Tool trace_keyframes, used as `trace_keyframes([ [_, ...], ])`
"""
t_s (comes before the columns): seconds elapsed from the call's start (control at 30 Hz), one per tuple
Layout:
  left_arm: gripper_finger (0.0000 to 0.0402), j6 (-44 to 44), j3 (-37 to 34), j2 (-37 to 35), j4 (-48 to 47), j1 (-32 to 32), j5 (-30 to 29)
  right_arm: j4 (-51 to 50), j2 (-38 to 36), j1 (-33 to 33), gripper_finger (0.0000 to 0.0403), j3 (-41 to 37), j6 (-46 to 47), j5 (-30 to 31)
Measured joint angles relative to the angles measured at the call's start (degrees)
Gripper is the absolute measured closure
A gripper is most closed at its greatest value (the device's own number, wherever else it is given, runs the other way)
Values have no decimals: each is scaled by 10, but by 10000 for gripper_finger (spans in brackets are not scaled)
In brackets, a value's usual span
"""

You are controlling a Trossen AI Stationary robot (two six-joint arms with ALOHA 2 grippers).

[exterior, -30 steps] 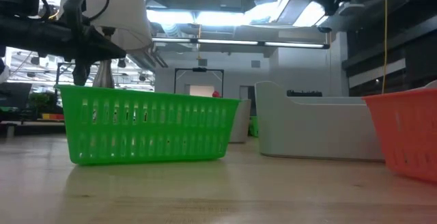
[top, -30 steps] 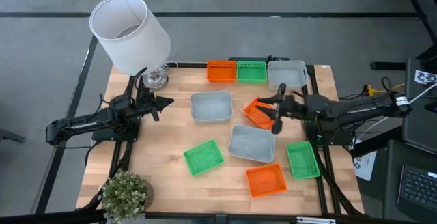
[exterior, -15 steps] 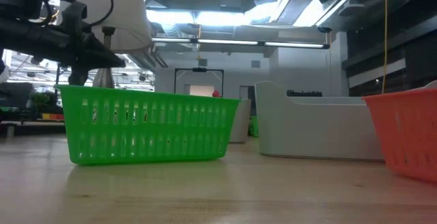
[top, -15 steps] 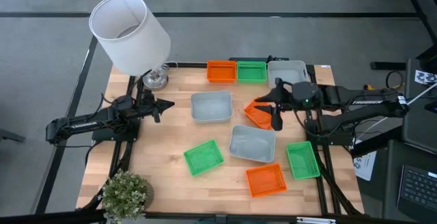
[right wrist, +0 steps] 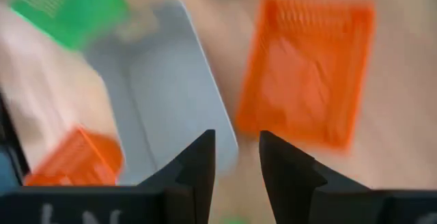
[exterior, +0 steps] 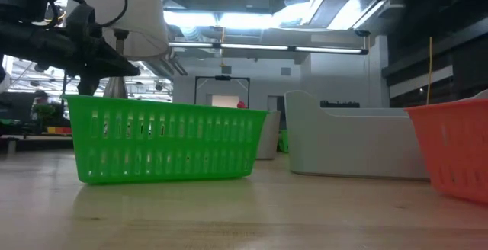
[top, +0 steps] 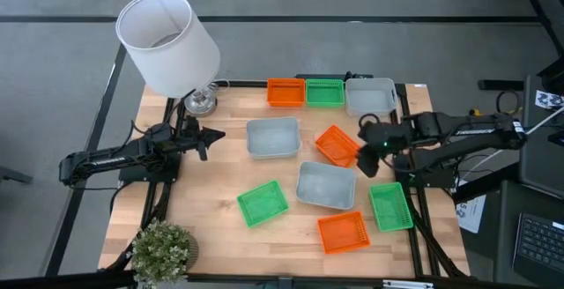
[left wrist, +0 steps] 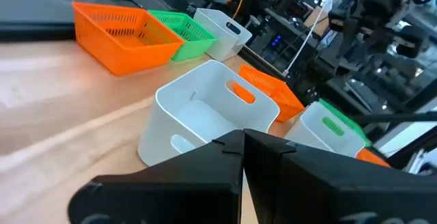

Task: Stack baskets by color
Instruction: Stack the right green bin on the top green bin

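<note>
Hovering right jaws [top: 363, 160], parted, empty, just beside tilted orange basket [top: 337, 144]; its long axis diagonal across tabletop [top: 220, 183]. Left jaws [top: 211, 133] closed, well apart, waiting.

wooden table [top: 220, 188], nine baskets [top: 273, 137], lamp [top: 199, 102], plant [top: 162, 249]

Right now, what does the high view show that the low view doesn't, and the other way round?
Only the high view: all nine plastic baskets, including the tilted orange basket mid-table, the right gripper with jaws open beside it, and the small potted plant. Only the low view: ceiling lights and the room behind the table. Both: the green rectangular mesh basket and the white lampshade.
</note>
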Motion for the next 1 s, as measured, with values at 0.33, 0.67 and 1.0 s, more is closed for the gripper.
trace_keyframes([
  [0.33, 401, 3, 0, 0, 0, 0, 0, -109, 19, 98, 289, -5, 214, -34],
  [0.67, 401, 3, 0, 0, 0, 0, 0, -68, 102, 177, 289, -92, 373, -104],
  [1.0, 401, -1, 0, 0, -1, 0, 0, 72, 171, 210, 289, -123, 407, -104],
])
